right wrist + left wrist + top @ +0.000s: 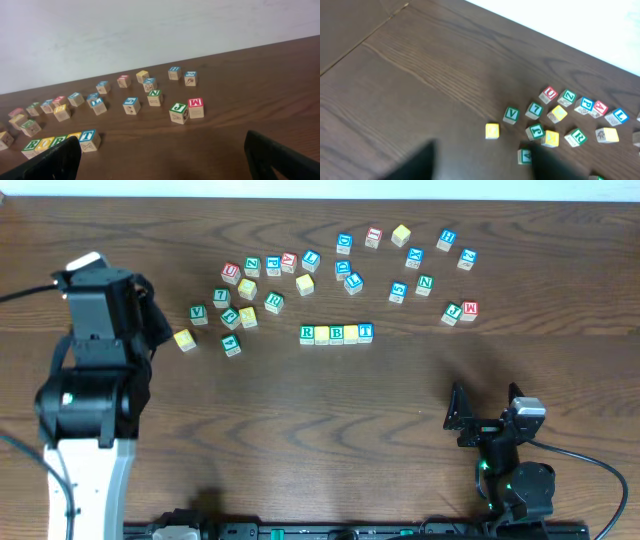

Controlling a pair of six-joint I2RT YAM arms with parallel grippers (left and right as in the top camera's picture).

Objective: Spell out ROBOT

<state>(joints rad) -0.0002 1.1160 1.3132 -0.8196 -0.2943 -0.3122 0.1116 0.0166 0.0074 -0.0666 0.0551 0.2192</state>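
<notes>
Overhead: ROBOT row (337, 333) runs left-right on desk (300, 430), well right of released left claw (485, 159) & far-left of released right claw (162, 142).

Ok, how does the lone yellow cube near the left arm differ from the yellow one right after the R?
The lone yellow cube stands apart and skewed; the row's yellow cube sits square, pressed between the R cube and B cube. Both are small, yellow-topped blocks.

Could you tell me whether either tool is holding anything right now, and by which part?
Nothing is held. The left tool and the right tool both stand open and empty above the table.
</notes>
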